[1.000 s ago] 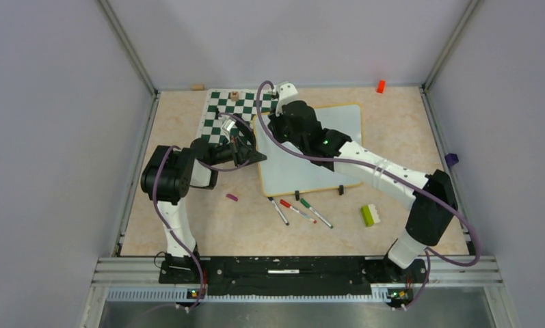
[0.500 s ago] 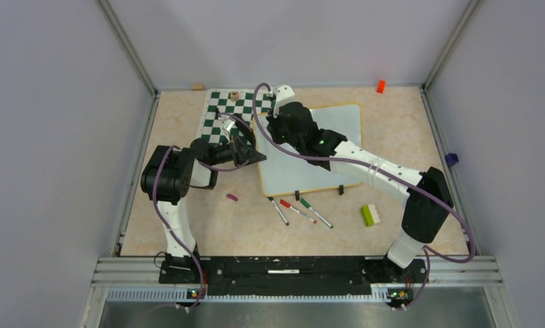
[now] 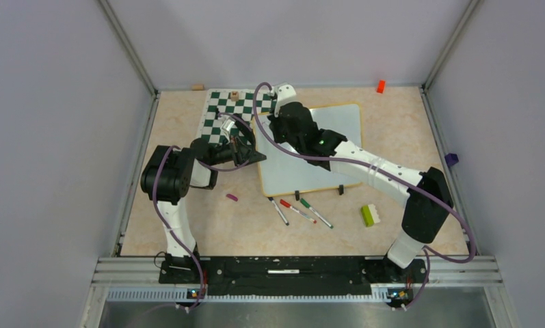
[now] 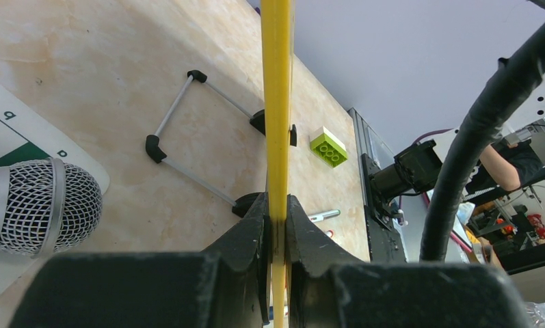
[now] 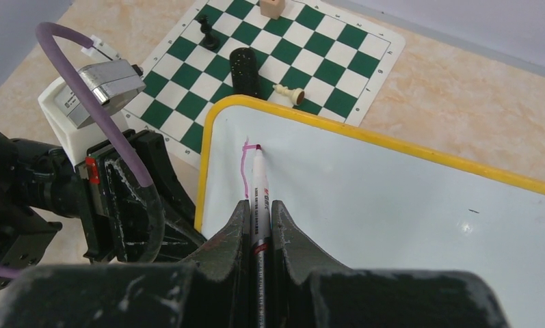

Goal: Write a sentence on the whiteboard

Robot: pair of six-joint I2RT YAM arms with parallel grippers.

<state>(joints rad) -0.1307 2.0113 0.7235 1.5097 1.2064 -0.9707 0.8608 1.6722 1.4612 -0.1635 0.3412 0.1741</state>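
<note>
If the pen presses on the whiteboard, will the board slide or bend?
Probably stiff: the rim of the whiteboard runs straight in the left wrist view. Thin and glossy, it likely slides easily, but the left gripper clamped on that rim should steady it.

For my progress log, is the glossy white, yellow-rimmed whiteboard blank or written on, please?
Written on, barely: the whiteboard bears one purple stroke near its corner, at the tip of the thin white marker; elsewhere nearly blank.
</note>
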